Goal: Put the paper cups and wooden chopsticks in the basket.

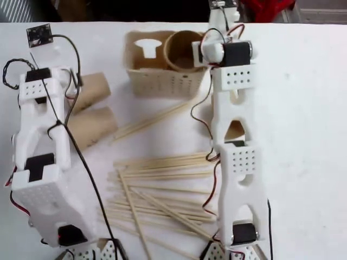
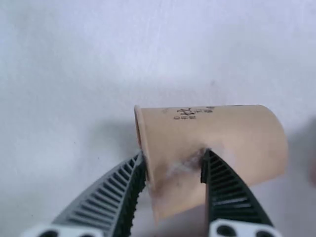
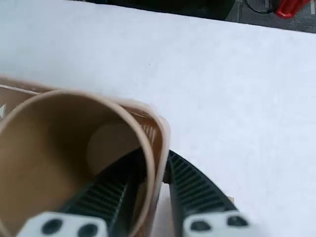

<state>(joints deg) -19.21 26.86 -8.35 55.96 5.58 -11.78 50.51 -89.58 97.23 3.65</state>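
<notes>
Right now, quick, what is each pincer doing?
Left pincer: open over the lying paper cup.
Right pincer: closed on the wall of the second paper cup.

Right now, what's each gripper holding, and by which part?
Right gripper: upright cup, by its rim wall. Left gripper: nothing, open over the lying cup.

L jaws open over paper cup (image 2: 222, 136)

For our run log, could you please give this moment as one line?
left jaws: open over lying paper cup | right jaws: pinching rim of second paper cup at basket | wooden chopsticks: on table
</notes>
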